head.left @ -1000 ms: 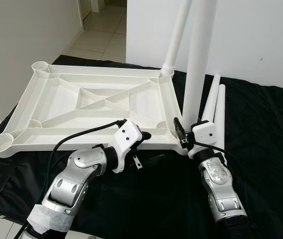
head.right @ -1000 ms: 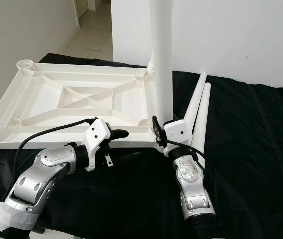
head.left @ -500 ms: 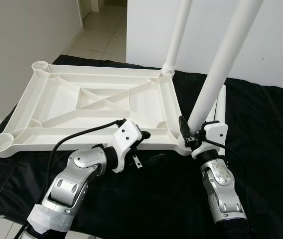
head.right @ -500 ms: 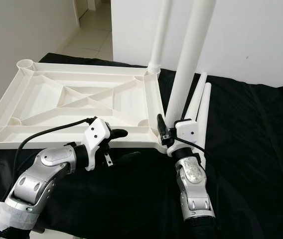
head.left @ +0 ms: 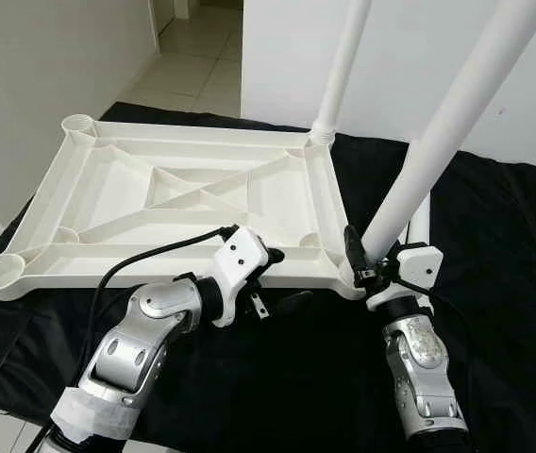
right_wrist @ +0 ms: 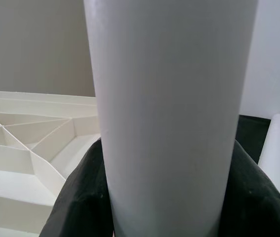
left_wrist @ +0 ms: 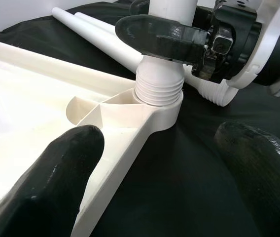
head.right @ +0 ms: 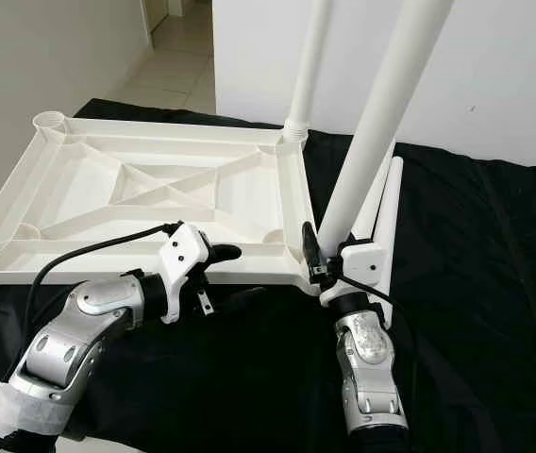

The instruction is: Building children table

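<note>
One leg [head.left: 443, 142] leans in the near right corner socket [left_wrist: 157, 106] of the upturned tabletop [head.left: 174, 203]; the right gripper [head.right: 329, 260] clamps it. Straighten it before turning. The left gripper [left_wrist: 157, 163], open, straddles the near rim.

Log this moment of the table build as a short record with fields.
surface: black cloth
tabletop: white tabletop lies underside up
fitted leg: far leg stands in the far right corner socket
right hand: right hand shut on the near leg, which tilts, its threaded end at the near right corner socket
left hand: left hand open, straddling the tabletop's near rim
spare legs: two spare legs lie on the cloth
</note>
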Robot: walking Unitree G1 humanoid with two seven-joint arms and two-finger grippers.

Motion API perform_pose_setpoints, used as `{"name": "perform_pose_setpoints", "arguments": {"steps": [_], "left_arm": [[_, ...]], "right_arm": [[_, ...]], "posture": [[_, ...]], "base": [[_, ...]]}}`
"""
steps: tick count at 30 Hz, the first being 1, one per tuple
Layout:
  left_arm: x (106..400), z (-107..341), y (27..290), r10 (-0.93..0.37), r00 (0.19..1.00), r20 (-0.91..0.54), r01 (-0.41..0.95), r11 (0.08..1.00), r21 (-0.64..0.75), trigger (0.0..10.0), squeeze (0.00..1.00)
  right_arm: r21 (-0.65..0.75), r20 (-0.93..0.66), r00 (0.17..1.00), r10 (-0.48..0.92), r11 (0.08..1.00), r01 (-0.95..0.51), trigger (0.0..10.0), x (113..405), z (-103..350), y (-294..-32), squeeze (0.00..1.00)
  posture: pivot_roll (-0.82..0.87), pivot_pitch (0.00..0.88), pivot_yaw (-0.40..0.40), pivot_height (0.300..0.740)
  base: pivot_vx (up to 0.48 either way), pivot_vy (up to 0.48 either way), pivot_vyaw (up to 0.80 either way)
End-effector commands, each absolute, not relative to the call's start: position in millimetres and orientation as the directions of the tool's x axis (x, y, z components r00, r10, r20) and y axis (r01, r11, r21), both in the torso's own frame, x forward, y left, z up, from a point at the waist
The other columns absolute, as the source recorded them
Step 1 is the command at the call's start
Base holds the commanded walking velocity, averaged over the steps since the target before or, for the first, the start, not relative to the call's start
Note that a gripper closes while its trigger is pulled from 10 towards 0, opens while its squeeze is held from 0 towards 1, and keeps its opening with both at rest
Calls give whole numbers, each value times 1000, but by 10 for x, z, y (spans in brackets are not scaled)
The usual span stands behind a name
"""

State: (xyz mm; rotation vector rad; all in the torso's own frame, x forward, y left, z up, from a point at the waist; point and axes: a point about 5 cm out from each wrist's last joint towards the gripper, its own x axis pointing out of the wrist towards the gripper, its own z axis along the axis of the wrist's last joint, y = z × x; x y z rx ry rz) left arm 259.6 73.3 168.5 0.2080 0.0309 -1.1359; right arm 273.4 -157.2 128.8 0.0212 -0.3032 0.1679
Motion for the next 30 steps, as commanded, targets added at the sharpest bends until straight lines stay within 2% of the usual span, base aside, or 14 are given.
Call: {"name": "perform_pose_setpoints", "arguments": {"steps": [1,7,13,22,25,27,29,30], "left_arm": [[2627,1683,745,-872,471,-133,879,450,160,10000,0],[2627,1687,750,-872,471,-134,879,449,162,10000,0],[2625,1689,754,-871,472,-136,878,450,163,10000,0],[2622,1688,749,-871,473,-134,877,452,162,10000,0],[2621,1684,746,-871,474,-133,877,453,161,10000,0],[2621,1683,742,-871,473,-132,877,453,161,10000,0],[2621,1683,742,-871,473,-132,877,453,161,10000,0],[2617,1681,735,-872,471,-131,878,451,160,10000,0]], "right_arm": [[106,64,995,72,991,-79,10000,2672,849,-1693,0],[73,40,998,54,996,-57,10000,2748,878,-1709,0],[64,-48,996,77,995,-74,10000,2842,863,-1699,0],[35,-40,995,96,995,-95,10000,2881,929,-1679,0],[34,-3,1000,27,999,-27,10000,2852,957,-1646,0],[41,-12,997,-72,997,72,10000,2842,960,-1617,0],[41,-12,997,-72,997,72,10000,2842,960,-1617,0],[60,-43,989,-138,988,141,10000,2845,942,-1606,0]], "posture": [[-19,76,-1,740],[-18,77,1,740],[-15,78,0,740],[-18,79,-4,740],[-18,76,-9,740],[-16,74,-13,740],[-16,74,-13,740],[-18,70,-13,740]], "base": [[0,0,0],[0,0,0],[0,0,0],[0,0,0],[0,0,0],[0,0,0],[0,0,0],[0,0,0]]}}
